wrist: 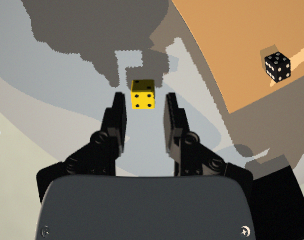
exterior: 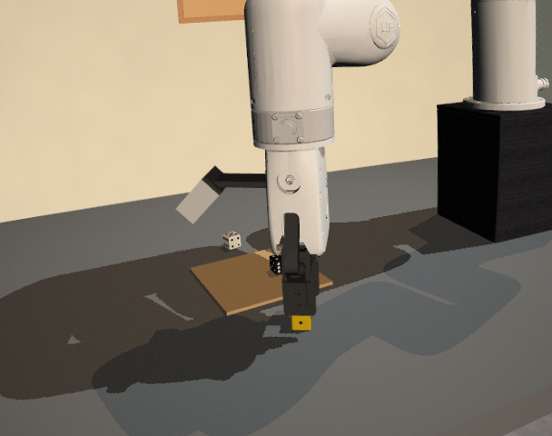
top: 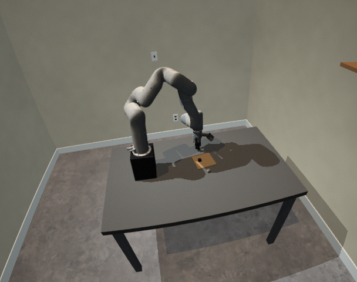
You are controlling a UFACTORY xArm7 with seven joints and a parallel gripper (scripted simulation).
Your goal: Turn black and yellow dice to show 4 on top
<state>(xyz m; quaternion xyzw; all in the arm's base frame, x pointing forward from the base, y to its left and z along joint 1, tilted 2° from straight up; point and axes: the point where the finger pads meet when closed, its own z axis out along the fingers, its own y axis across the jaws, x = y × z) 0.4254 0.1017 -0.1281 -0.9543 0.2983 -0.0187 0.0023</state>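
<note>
The yellow die (exterior: pixel 300 322) (wrist: pixel 143 91) lies on the dark table, off the mat, just past its near edge in the exterior view. It shows a four-pip face to the wrist camera and a one-pip face to the exterior view. My gripper (top: pixel 197 147) (exterior: pixel 300 312) (wrist: pixel 145 105) points straight down over it, partly open, with the fingertips on either side of the die and just above it, not touching. The black die (top: pixel 199 159) (exterior: pixel 274 263) (wrist: pixel 278 67) sits on the tan mat (top: pixel 209 163) (exterior: pixel 233 282) (wrist: pixel 239 20). The white die (top: pixel 208 170) (exterior: pixel 231 240) lies on the table beside the mat.
The arm's black base block (top: pixel 143 165) (exterior: pixel 499 169) stands on the table (top: pixel 202 197) to one side of the mat. A wooden shelf (top: pixel 354 67) juts from the right wall, well above the table.
</note>
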